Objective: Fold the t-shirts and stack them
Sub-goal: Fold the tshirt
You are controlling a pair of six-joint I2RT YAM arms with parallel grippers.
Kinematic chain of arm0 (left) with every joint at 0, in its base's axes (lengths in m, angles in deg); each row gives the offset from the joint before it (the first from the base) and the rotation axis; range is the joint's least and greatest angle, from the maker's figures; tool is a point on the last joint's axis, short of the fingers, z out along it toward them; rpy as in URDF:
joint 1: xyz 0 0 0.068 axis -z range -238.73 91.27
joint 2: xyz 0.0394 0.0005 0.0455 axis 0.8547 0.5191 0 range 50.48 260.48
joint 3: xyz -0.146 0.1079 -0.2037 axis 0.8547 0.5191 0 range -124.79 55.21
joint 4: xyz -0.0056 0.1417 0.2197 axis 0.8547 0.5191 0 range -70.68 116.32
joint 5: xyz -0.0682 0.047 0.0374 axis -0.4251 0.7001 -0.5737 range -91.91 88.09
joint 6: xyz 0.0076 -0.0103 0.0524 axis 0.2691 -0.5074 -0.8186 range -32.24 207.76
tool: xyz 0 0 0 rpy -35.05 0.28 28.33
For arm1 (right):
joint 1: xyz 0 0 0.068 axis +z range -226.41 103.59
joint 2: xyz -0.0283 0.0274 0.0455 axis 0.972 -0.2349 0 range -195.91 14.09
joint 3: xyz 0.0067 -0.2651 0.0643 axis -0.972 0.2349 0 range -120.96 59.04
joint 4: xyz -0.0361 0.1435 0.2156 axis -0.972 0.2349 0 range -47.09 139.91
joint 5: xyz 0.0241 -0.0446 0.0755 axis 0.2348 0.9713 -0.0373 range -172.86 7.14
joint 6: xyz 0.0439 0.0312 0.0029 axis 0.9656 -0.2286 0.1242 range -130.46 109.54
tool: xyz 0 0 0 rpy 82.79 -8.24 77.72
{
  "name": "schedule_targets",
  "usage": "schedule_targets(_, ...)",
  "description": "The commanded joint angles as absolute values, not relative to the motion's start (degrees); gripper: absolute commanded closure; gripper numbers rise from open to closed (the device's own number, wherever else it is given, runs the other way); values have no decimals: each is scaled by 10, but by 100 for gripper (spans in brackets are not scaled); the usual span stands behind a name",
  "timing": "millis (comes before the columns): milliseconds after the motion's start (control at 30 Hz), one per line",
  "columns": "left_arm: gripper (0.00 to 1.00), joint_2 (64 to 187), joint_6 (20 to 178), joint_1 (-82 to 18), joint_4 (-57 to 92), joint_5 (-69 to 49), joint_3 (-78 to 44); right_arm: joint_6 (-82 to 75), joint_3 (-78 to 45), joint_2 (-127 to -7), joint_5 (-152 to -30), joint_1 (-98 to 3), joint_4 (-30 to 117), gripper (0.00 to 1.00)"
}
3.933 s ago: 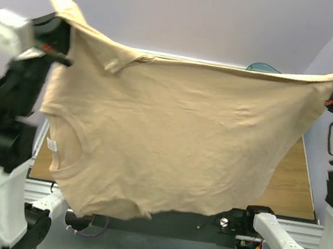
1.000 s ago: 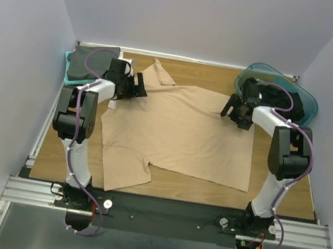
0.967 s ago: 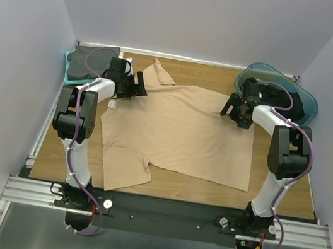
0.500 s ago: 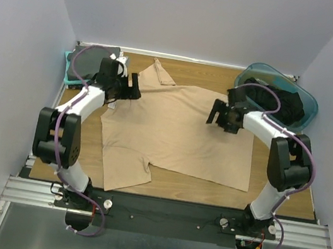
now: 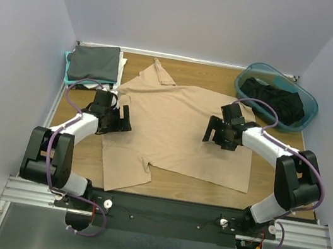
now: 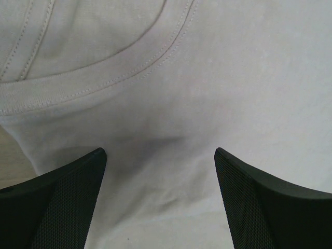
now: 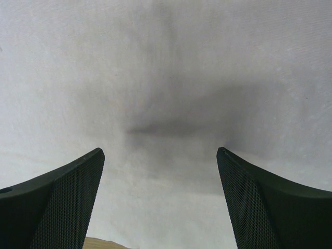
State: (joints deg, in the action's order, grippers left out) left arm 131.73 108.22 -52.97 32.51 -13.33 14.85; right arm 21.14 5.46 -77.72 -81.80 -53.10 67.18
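Flat on the wooden surface (image 5: 216, 78), a tan t-shirt (image 5: 179, 123), collar to the left, one sleeve toward the far edge, the other by the near edge. No longer stretched aloft as seconds earlier; unmoved since a second ago. Left jaws wide apart and empty, low over the collar ribbing (image 6: 88, 78) at the shirt's left side, drawn back toward the near edge from the far left corner. Right jaws likewise spread, gripping nothing, over plain cloth on the shirt's right half, also pulled nearer. At the far left corner, a folded stack (image 5: 94, 61), dark grey on top, now out from under the left arm (image 5: 77, 125). At far right, a teal tub (image 5: 309, 113) holding black clothing (image 5: 273, 99).
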Motion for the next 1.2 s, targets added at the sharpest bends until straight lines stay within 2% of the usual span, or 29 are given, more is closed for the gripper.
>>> schedule_targets(0,7,1341,1103,-527,290,-111,146,219,58,-776,-779,-526,684,5)
schedule_targets(200,7,1436,1082,-535,286,-101,102,219,46,-835,-752,-526,683,5)
schedule_targets(433,7,1487,1094,-539,259,-107,63,198,24,-892,-710,-528,684,2)
schedule_targets(867,7,1595,1053,-539,291,-105,-108,198,-89,-979,-691,-559,689,2)
schedule_targets(1067,7,1587,1049,-538,301,-108,-154,176,-134,-994,-704,-570,693,2)
schedule_targets(1167,7,1525,1049,-538,312,-89,-137,167,-157,-990,-729,-571,694,1)
